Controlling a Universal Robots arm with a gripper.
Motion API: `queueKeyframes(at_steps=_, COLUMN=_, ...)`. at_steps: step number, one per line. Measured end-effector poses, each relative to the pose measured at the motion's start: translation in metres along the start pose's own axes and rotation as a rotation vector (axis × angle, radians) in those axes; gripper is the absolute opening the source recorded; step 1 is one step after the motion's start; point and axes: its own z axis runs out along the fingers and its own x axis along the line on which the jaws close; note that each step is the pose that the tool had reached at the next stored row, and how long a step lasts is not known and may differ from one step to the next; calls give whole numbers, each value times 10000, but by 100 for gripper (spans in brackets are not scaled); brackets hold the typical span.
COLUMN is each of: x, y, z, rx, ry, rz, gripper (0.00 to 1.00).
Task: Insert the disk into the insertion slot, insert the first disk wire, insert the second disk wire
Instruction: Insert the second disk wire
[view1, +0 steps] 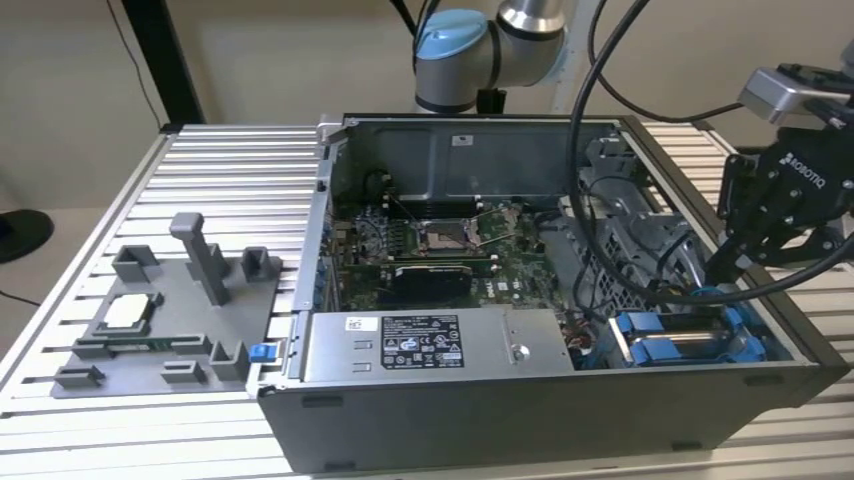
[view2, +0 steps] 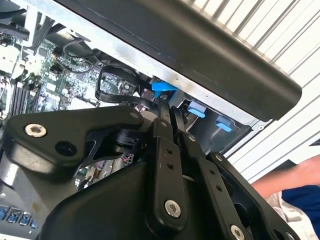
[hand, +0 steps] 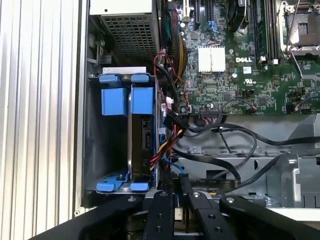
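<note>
The disk (hand: 140, 145) stands on edge in the insertion slot (hand: 95, 150), held by its blue carrier frame (hand: 125, 100). In the exterior view the disk (view1: 687, 343) sits low at the case's right end. My gripper (view1: 731, 272) hangs just above that bay, fingers pointing down. In the second wrist view the fingers (view2: 161, 125) are pressed together on a small blue wire plug (view2: 163, 87). A thin blue wire (hand: 169, 165) runs from my fingertips (hand: 176, 181) toward the disk's connector edge. A yellow, red and black wire bundle (hand: 165, 145) lies against that same edge.
The grey power-supply box (view1: 420, 345) sits beside the bay, with the motherboard (view1: 441, 245) behind it. Black cables (view1: 627, 250) loop over a perforated cage. A grey fixture (view1: 160, 320) rests on the ribbed table at the exterior view's left. A person's sleeve (view2: 300, 195) is outside the case.
</note>
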Motion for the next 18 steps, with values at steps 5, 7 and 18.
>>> queueKeyframes(at_steps=5, x=20, y=95, z=2, rx=35, ry=-2, rz=0, gripper=0)
queueKeyframes(at_steps=7, x=25, y=117, z=-7, rx=35, ry=-5, rz=0, gripper=0)
queueKeyframes(at_steps=18, x=163, y=320, z=27, rx=161, ry=-70, rz=-6, gripper=0)
